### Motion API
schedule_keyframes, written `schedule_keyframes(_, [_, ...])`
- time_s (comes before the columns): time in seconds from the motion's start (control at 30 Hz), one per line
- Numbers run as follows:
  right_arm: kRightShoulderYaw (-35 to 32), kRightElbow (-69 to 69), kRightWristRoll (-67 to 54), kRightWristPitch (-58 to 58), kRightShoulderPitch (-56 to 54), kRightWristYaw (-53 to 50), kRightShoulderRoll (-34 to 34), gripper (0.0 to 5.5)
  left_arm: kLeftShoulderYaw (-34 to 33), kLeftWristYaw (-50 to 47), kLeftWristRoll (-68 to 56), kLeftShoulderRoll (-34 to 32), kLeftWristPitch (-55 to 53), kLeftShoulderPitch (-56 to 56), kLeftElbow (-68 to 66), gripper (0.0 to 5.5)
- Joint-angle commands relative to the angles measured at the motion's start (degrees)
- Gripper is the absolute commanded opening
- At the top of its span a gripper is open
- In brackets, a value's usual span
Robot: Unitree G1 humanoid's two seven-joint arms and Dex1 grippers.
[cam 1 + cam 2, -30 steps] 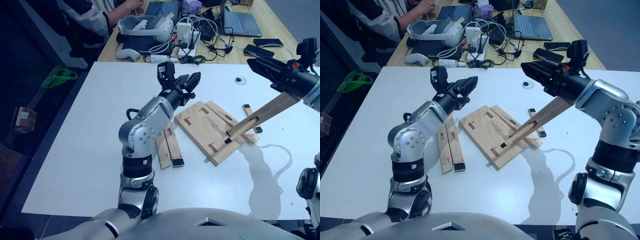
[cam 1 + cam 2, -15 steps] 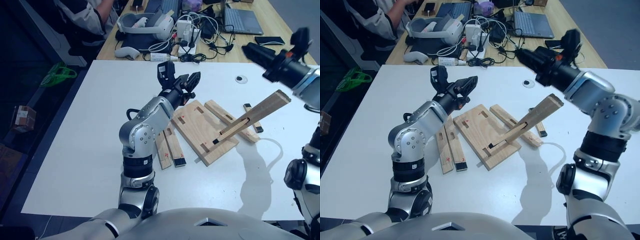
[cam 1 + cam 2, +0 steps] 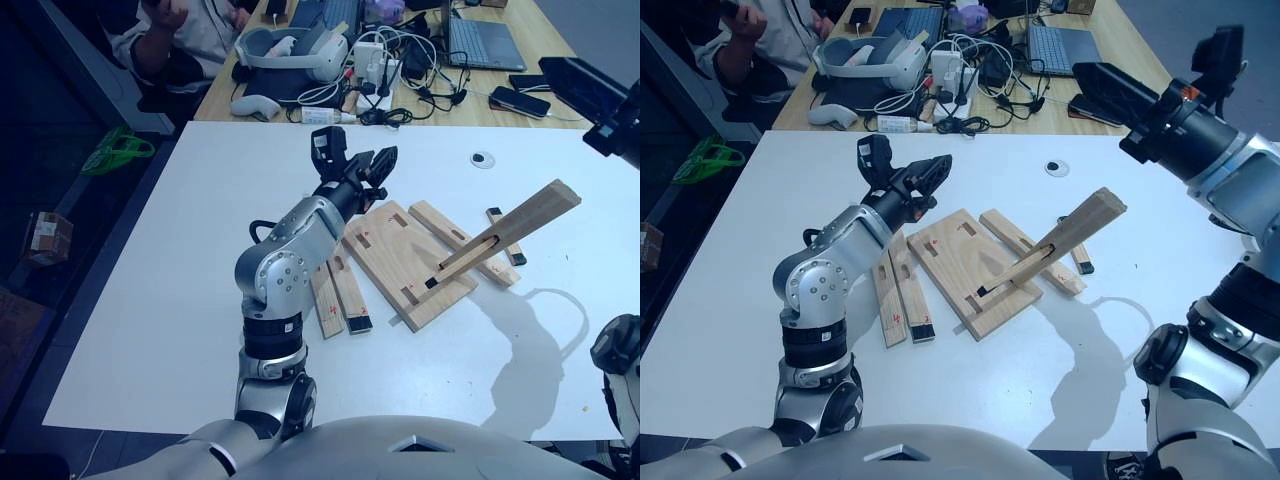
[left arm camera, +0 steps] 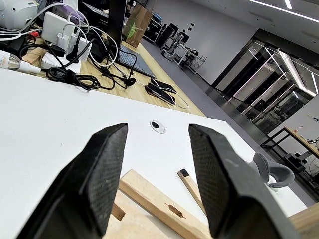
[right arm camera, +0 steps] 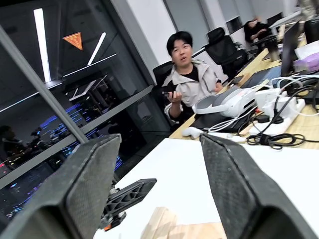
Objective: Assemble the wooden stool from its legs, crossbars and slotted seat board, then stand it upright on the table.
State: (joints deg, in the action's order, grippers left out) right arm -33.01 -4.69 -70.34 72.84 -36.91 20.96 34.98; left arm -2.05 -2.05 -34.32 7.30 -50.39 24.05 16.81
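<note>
The slotted seat board (image 3: 398, 258) lies flat on the white table (image 3: 180, 300). One wooden leg (image 3: 510, 226) stands slanted with its lower end in a slot of the board, its top up to the right and nothing gripping it. My right gripper (image 3: 1110, 92) hangs open, high above and behind the leg's top. My left gripper (image 3: 366, 168) is open just behind the board's far left corner, holding nothing. Two wooden pieces (image 3: 337, 294) lie side by side left of the board. A longer piece (image 3: 455, 238) and a short dark-tipped bar (image 3: 503, 234) lie to its right.
A round grommet (image 3: 482, 159) sits in the table toward the back right. Behind the table, a wooden desk (image 3: 500, 85) carries laptops, cables, a white headset (image 3: 290, 48) and phones. The table's left and front parts are bare.
My right gripper has let go of the leg and risen up and away to the right. The leg stays leaning in the board's slot. The left arm has barely moved.
</note>
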Motion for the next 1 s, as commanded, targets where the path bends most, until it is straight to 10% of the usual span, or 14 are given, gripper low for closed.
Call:
schedule_keyframes(0.03, [-1.8,-1.5,-8.4,0.0,-2.9,-4.3,0.1,2.99,0.2,-0.5,0.4,0.1,-0.6,-0.7,0.7,2.26])
schedule_keyframes(0.37, [16.6,-18.6,-2.7,1.8,25.1,5.0,7.3,2.99,0.3,-0.3,0.5,-0.4,-1.0,-0.4,0.8,2.26])
schedule_keyframes(1.0, [14.3,-12.0,-26.4,-5.7,5.3,-1.6,5.5,2.99,0.0,-0.2,0.5,-0.6,-0.8,-0.1,0.4,2.26])
